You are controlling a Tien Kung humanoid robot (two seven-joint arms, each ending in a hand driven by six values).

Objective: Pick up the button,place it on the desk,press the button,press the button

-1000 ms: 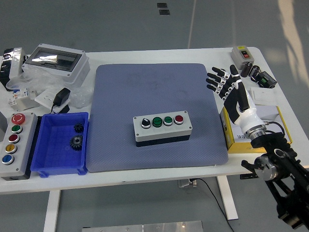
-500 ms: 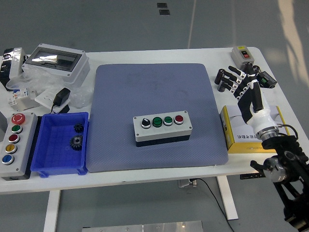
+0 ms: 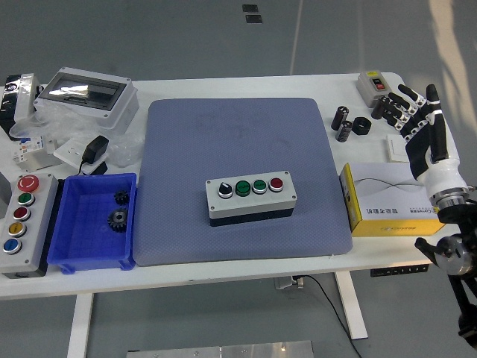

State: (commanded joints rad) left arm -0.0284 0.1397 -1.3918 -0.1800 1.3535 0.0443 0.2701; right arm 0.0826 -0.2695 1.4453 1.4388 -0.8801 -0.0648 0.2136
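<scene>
- Head view: the button box (image 3: pixel 251 198) sits flat at the centre of the blue mat (image 3: pixel 240 179) on the bench (image 3: pixel 246 83), its four controls facing up.
- Placement appears complete.
- Right hand (image 3: pixel 422 128) hovers near the bench's right edge, well apart from the button box, fingers (image 3: pixel 405 92) spread and holding nothing.
- Left hand is not visible.
- Nothing touches the red button (image 3: pixel 276 183); whether any press has occurred cannot be told.
- Judged remaining: both presses, or a return to rest.
</scene>
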